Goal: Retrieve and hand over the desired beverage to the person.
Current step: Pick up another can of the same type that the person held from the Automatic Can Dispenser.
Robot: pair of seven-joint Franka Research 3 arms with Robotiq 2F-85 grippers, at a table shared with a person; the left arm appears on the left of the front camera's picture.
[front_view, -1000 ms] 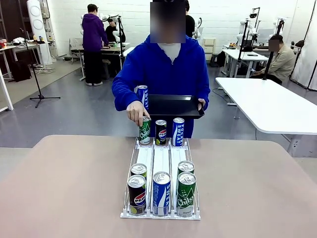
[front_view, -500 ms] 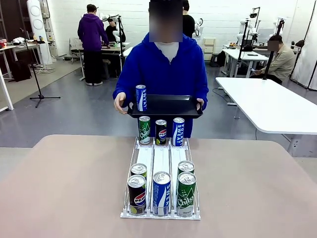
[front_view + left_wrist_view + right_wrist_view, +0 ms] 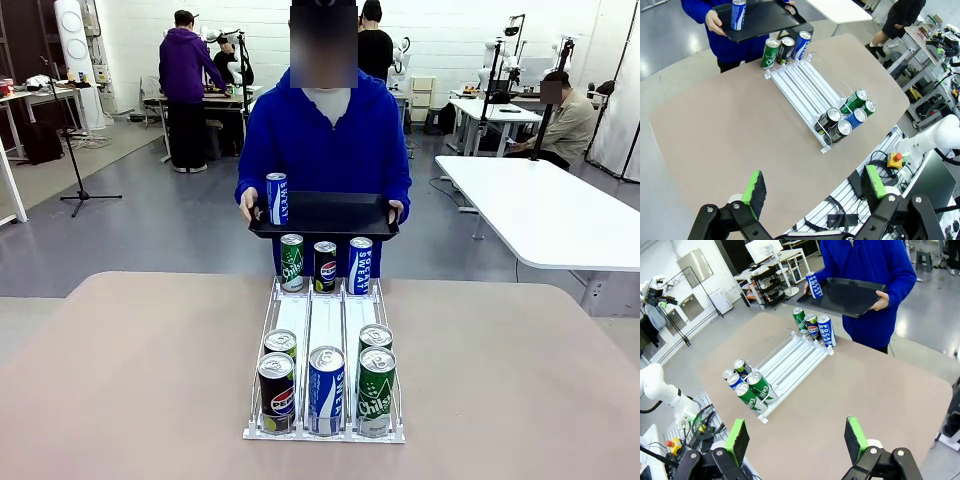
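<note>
Currently both arms wait over the near edge of the desk — left gripper spread wide and empty, right gripper likewise.

Step in hand, as I judge it: choosing a can and reaching for it. Which drink is wanted cannot be told for sure. The tray Pocari Sweat can may be the cue. Best way in: descend over the rack's near end, straddle one can only, grip mid-body and lift straight up so the close-packed neighbours stay standing.

Containers:
- White can rack, three lanes, middle stretch bare.
- Near end: left lane has the near Pepsi can with another Pepsi can behind it. Middle lane has the near Pocari Sweat can alone. Right lane has two green cans, the front Chilsung can foremost.
- Far end: far Chilsung can, far Pepsi can, far Pocari Sweat can, all upright.
- Beyond the desk, the person holds a black tray level in both hands — its one can stands at the left end.
</note>
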